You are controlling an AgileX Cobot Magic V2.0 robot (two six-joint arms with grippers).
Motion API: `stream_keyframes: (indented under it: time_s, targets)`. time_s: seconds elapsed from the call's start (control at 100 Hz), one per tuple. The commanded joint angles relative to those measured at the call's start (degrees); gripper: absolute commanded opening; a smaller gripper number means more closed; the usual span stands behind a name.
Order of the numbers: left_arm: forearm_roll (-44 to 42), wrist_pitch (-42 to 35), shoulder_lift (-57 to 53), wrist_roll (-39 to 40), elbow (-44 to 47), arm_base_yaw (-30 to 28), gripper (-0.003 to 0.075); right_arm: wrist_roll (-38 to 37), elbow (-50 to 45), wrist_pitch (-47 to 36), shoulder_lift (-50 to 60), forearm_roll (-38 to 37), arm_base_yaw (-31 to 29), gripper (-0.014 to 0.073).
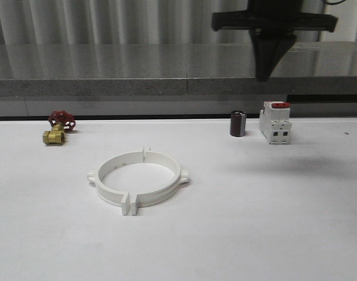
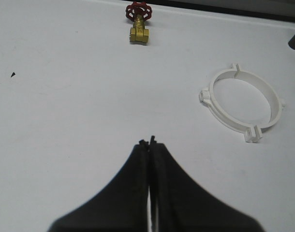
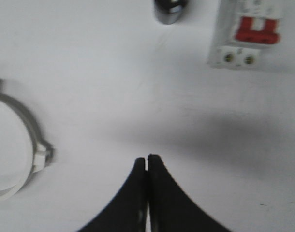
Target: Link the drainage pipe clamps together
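The two white drainage pipe clamps lie flat on the white table as one joined ring, end tabs meeting at front and back. The left wrist view has the ring off to one side, and the right wrist view catches part of the ring at the frame's edge. My right gripper hangs high above the table's right rear, shut and holding nothing; its tips are pressed together over bare table. My left gripper is shut too, empty, hovering above bare table apart from the ring.
A brass valve with a red handwheel sits at the back left. A dark cylinder and a white breaker with a red switch stand at the back right. A grey ledge runs behind the table.
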State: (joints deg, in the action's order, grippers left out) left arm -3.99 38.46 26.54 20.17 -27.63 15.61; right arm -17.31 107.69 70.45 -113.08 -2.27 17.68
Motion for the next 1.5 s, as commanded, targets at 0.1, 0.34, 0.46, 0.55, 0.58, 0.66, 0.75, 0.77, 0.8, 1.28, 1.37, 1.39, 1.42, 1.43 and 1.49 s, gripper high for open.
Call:
stream_keyframes:
  time_s: [0.1,0.34,0.46,0.55,0.58,0.66,0.75,0.77,0.8,1.28,1.37,1.39,1.42,1.43,1.49]
  targets:
    - [-0.22,-3.74,0.22,-0.08,-1.63,-0.28,-0.0020,2.40,1.19,5.74,6.97,2.27,-8.56,-0.0063]
    - [-0.22,-3.74,0.22,-0.08,-1.63,-0.28,-0.0020,3.56,-3.56,5.67,12.12,2.97,-16.93,-0.0063]
    - [-0.22,-3.74,0.22,-0.08,-1.63,-0.28,-0.0020,3.84,-8.67,4.14,15.77,2.97,-18.70,-0.0063]
    - [-0.22,-3.74,0.22,-0.08,-1.63,-0.28,-0.0020,3.84,-12.70,2.79,18.86,2.91,-19.40,-0.0063]
    - [-0.22,-3.74,0.22,-0.08,-1.63,-0.28,-0.0020,3.84,-14.56,2.04,20.26,2.91,-19.55,-0.0063]
    - [-0.22,-3.74,0.22,-0.08,-1.63,-0.28,-0.0020,3.84,-19.19,-0.07,23.78,2.91,-19.55,-0.0063]
    - [-0.22,-3.74,0.22,-0.08,-1.63,-0.28,-0.0020,3.84,-24.01,-2.66,27.79,3.03,-19.55,-0.0063]
    - [-0.22,-3.74,0.22,-0.08,-1.63,-0.28,-0.0020,3.84,-25.24,-3.25,28.74,3.03,-19.55,-0.0063]
    - [-0.22,-3.74,0.22,-0.08,-1.63,-0.28,-0.0020,3.84,-27.27,-3.96,30.05,3.03,-19.55,-0.0063]
    - [-0.22,-3.74,0.22,-0.08,-1.63,-0.28,-0.0020,3.84,-52.43,-17.03,56.29,3.03,-19.55,-0.0063]
    - [-0.22,-3.74,0.22,-0.08,-1.63,-0.28,-0.0020,3.84,-56.71,-20.03,61.83,3.03,-19.55,-0.0063]
    - [-0.22,-3.74,0.22,-0.08,-1.63,-0.28,-0.0020,3.84,-57.71,-20.78,63.13,3.03,-19.55,-0.0063]
    - [-0.22,-3.74,0.22,-0.08,-1.63,-0.28,-0.0020,3.84,-59.08,-21.81,64.83,3.03,-19.55,-0.0063]
    - [-0.22,-3.74,0.22,-0.08,-1.63,-0.28,-0.0020,3.84,-59.78,-22.07,65.66,3.03,-19.55,-0.0063]
    - [-0.22,-3.74,0.22,-0.08,-1.63,-0.28,-0.0020,3.84,-62.47,-24.28,69.54,2.98,-19.55,-0.0063]
